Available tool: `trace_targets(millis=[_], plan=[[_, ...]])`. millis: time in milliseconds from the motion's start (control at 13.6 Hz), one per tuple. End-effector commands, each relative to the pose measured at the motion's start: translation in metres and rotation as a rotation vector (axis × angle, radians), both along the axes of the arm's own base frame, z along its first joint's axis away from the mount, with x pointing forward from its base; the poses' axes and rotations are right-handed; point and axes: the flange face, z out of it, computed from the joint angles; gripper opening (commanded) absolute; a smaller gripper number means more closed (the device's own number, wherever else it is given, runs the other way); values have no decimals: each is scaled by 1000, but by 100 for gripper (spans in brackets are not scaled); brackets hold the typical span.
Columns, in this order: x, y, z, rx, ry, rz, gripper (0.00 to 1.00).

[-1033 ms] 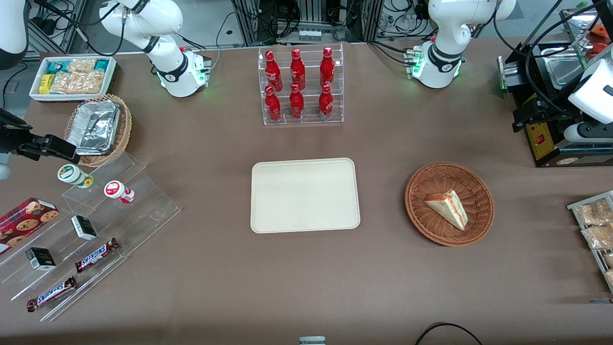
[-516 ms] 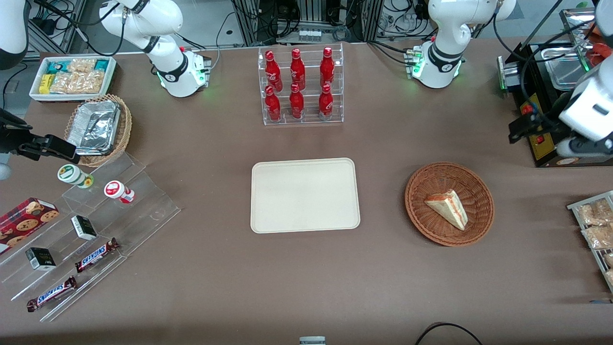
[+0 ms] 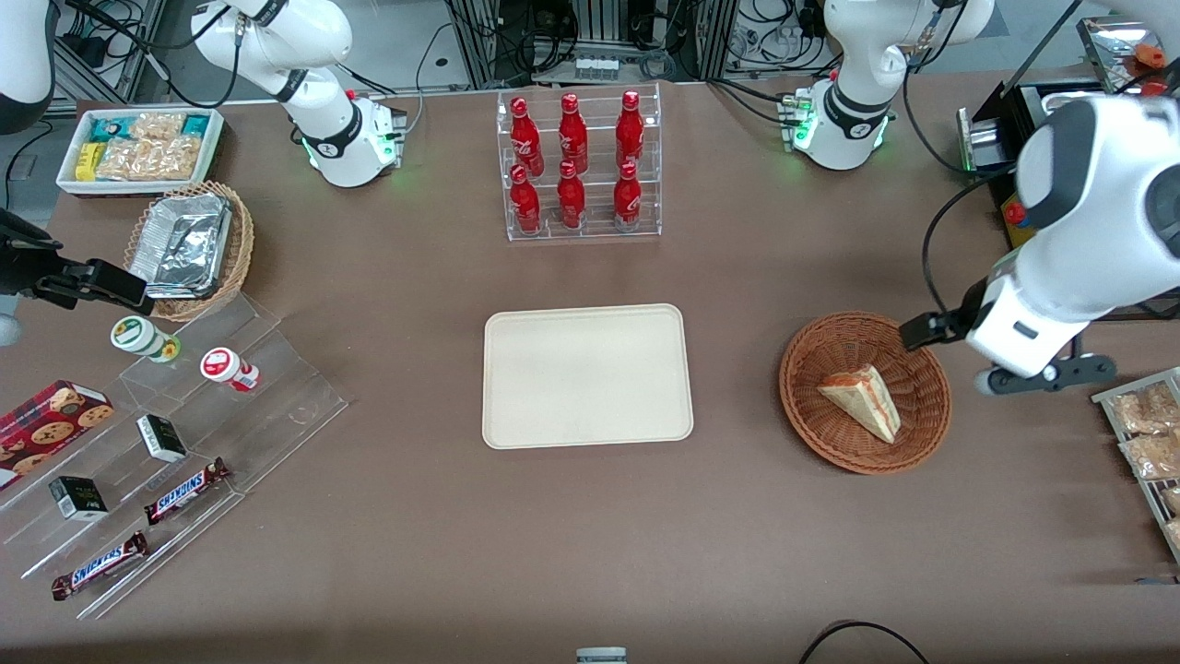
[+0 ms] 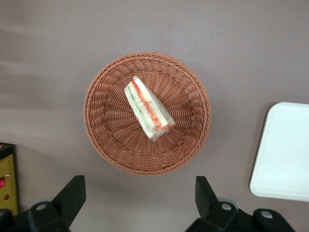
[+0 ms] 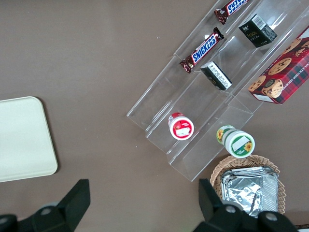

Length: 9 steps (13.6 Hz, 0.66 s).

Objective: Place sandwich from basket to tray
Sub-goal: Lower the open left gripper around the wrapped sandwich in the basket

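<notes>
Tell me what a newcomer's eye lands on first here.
Probably the sandwich, a pale wedge lying in the round reddish-brown basket, with the working arm's open end effector hovering above the basket's edge. Next, the bare cream tray at the table's middle, and the rack of red bottles farther from the front camera.

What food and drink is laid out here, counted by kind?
Red bottles: 6
Snickers bars: 2
Small dark boxes: 2
Round tubs: 2
Cookie box: 1
Sandwich in the basket: 1
Total: 14
The tool hangs open above the basket; the tray holds nothing.
</notes>
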Motion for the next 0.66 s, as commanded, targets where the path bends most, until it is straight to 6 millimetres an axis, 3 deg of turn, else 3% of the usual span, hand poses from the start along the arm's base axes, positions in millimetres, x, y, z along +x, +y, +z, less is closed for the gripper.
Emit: trace_targets(millis=[0, 590], plan=[[-8, -4, -32, 21, -42, 71, 100], [-26, -2, -130, 11, -118, 301, 100]])
